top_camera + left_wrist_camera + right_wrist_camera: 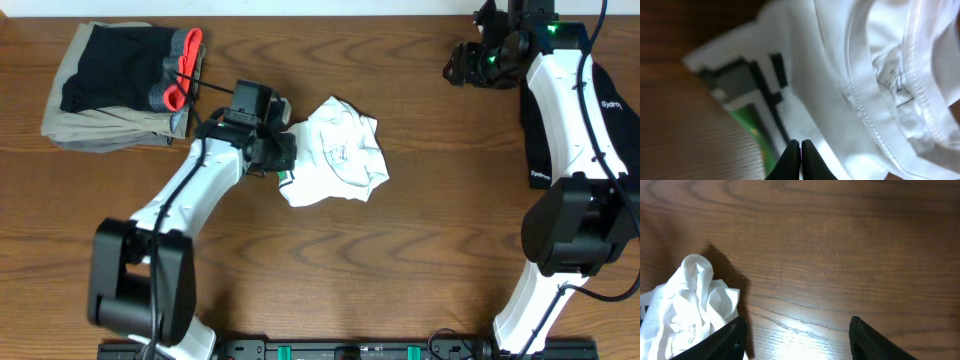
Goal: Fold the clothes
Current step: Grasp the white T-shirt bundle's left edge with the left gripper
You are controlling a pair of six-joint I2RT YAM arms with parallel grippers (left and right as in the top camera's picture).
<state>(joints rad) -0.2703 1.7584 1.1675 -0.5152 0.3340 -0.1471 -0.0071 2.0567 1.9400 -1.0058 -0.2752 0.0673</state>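
Note:
The white T-shirt (340,150) lies crumpled in a heap at the table's middle. My left gripper (283,158) is at the heap's left edge, fingers pressed together on the cloth. In the left wrist view the shut fingertips (800,145) sit on white fabric (840,60), beside the grey-and-green square graphic (745,85) and a stitched hem. My right gripper (462,68) is far off at the back right, open and empty. Its wide-apart fingers (797,340) hang over bare wood, with the T-shirt (690,310) at the lower left of the right wrist view.
A folded beige, black and grey-red stack (120,85) lies at the back left, close behind my left arm. A black top with small white logos (612,110) lies at the right edge under my right arm. Wooden table (420,250) all round.

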